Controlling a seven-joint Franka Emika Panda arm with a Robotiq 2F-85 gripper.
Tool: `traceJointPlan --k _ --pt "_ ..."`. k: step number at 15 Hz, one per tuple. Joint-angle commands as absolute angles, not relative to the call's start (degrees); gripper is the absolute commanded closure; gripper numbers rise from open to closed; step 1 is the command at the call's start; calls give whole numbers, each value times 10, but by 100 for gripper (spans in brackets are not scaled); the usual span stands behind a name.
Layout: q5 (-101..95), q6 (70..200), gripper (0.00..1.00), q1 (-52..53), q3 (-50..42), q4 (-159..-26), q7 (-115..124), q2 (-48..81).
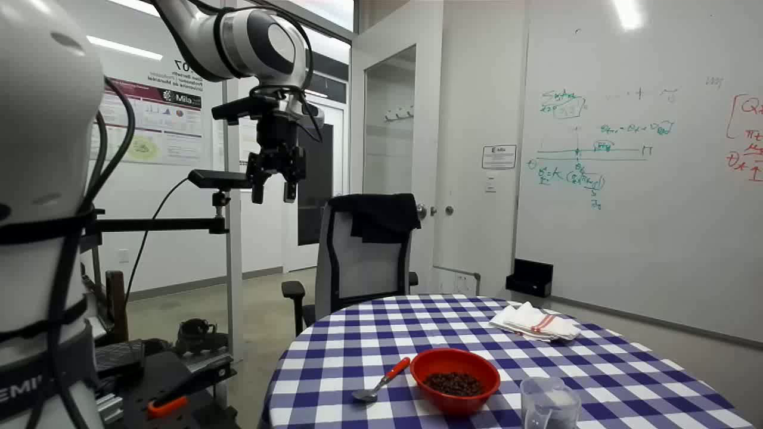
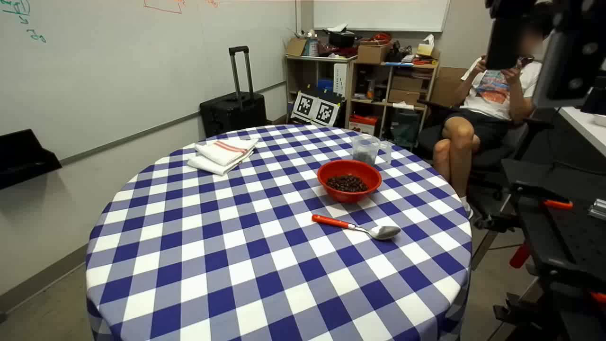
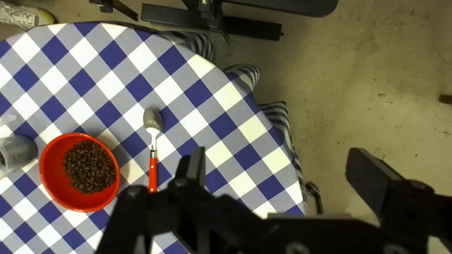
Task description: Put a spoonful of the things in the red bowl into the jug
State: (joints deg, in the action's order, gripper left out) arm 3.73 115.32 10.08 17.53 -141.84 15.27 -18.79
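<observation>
My gripper (image 1: 273,192) hangs high beside the table, pointing down. Its fingers stand wide apart with nothing between them in the wrist view (image 3: 277,164). On the checked cloth sits the red bowl (image 2: 348,196) (image 3: 56,176), partly filled with small dark brown bean-like things (image 2: 346,183) (image 3: 90,167). A spoon with a red handle (image 2: 333,221) (image 3: 153,171) lies flat near the bowl, its metal end empty. The clear jug (image 1: 549,408) (image 2: 365,148) stands close to the bowl's far side from the spoon; something dark shows low inside it. The jug is cut off in the wrist view.
Folded white cloths (image 1: 536,323) with red stripes lie on the round table (image 2: 213,265). A grey office chair (image 1: 369,262) stands at the table's edge. A camera bracket (image 1: 161,224) extends below the arm. A person (image 2: 497,94) sits beyond the table.
</observation>
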Motion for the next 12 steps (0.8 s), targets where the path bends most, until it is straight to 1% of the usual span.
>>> traceJointPlan --k 1,6,12 --pt "35 1152 0 109 167 -1417 155 -187" --pt "35 1152 0 109 167 -1417 155 -187" --pt "-28 1154 0 81 150 -1395 153 -142"
